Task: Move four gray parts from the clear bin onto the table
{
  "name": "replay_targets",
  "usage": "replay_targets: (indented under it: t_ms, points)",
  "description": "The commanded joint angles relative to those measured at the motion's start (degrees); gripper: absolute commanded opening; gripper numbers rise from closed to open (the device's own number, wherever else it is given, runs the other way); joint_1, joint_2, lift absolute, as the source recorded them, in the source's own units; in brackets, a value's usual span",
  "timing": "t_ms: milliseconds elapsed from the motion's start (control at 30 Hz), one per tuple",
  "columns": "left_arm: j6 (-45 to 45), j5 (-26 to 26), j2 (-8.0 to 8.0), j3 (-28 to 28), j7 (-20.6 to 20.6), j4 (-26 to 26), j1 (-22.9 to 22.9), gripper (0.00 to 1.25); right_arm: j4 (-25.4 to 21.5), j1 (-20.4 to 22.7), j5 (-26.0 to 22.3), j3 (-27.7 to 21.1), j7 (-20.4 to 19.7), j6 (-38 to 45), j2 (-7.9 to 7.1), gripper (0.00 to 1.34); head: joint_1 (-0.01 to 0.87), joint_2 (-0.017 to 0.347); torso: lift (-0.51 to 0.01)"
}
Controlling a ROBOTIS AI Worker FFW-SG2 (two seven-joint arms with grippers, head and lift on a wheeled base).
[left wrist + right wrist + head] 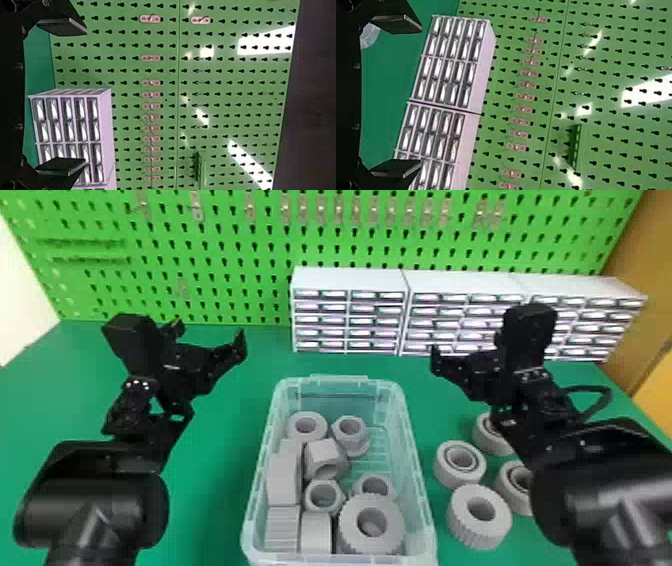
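A clear bin (420, 495) holds gray parts (322, 457); four more gray parts (459, 481) lie right of it on the green table (215, 485). Farther off, the left gripper (207, 336) and right gripper (464, 366) are wide open, empty, before white drawer units (347, 282).

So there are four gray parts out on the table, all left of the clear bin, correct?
Wrong side: the head view shows those four gray parts on the table to the right of the clear bin.
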Motion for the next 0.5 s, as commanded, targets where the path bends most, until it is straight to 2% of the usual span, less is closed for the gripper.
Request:
replay_targets:
  t_ms: [0, 467]
  points:
    - [0.0, 0.0, 0.0, 0.0, 0.0, 0.0, 0.0, 1.12, -0.1, 0.1, 0.0, 0.0, 0.0, 0.0, -0.08, 1.23, 0.686, 0.026, -0.05]
    - [0.1, 0.2, 0.09, 0.1, 0.0, 0.0, 0.1, 1.12, -0.3, 0.2, 0.0, 0.2, 0.0, 0.0, -0.34, 1.23, 0.686, 0.026, -0.05]
